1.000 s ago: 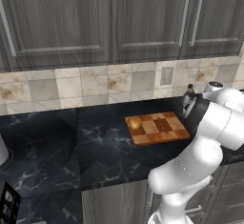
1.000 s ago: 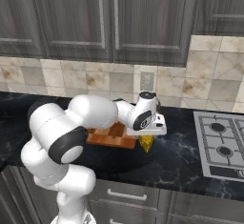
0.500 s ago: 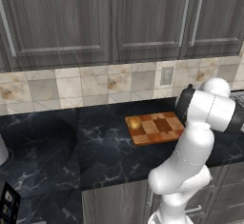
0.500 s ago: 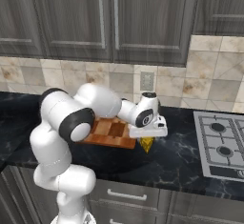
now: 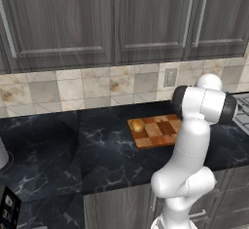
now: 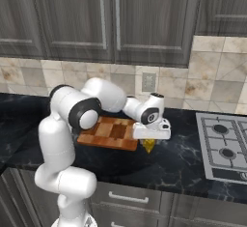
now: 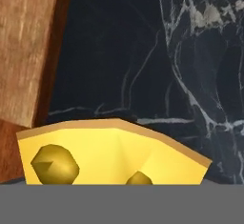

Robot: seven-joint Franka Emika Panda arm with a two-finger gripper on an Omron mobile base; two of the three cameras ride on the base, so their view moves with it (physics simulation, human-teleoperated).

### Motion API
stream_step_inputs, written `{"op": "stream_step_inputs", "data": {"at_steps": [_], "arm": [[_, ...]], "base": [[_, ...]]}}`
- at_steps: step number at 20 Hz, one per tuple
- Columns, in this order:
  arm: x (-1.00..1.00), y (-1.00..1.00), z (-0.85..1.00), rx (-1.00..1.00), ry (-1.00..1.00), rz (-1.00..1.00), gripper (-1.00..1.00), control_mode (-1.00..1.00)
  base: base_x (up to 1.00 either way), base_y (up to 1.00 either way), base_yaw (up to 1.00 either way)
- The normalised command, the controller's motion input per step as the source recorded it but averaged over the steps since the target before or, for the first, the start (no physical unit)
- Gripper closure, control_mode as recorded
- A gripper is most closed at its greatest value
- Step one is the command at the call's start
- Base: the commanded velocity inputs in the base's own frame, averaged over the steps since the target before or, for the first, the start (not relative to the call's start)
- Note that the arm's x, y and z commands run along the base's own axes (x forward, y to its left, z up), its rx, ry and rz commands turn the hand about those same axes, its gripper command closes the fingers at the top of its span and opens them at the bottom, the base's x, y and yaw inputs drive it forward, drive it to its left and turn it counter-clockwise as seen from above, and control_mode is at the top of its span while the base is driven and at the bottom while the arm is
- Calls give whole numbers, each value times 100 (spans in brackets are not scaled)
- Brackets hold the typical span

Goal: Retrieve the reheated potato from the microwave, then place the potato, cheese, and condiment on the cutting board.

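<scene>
1. Lying on the dark marble surface, the cheese sits just off the board's right end in the right base view, beside it rather than on it.
2. Seen from the hand view, the wedge's long axis runs across the picture, its broad yellow face with two dimples turned toward the camera and its curved rind edge at the top and its sides narrowing toward the bottom (the room direction of the narrow end cannot be told from this view).
3. In the hand view the board's edge is at upper left, close to the wedge's blunt end; whether they touch cannot be told.
4. The potato rests on the board's left end in the left base view, its long axis roughly along the board's length.
5. The arm rises from the base, bends at a dark elbow and reaches out low over the board's right end, with the hand pointing straight down over the cheese.
6. In the right base view a bit of yellow shows directly beneath the hand (the fingers themselves are hidden), so whether they stand wide or have closed on the wedge cannot be told.
</scene>
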Motion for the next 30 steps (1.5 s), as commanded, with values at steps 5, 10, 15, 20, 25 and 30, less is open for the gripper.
{"op": "stream_step_inputs", "data": {"at_steps": [5, 10, 15, 20, 25, 30], "arm": [[-23, 0, 8, 13, 0, 3, 100, -100], [-31, 33, 24, 7, 0, 0, 100, -100], [-7, 64, 22, 0, -7, 0, 100, -100], [-11, 66, 10, 0, -23, 0, 100, -100], [-7, 72, 0, -1, -25, -6, 100, -100], [16, 63, 3, -8, -14, -16, 100, -100]], "base": [[0, 0, 0], [0, 0, 0], [0, 0, 0], [0, 0, 0], [0, 0, 0], [0, 0, 0]]}}
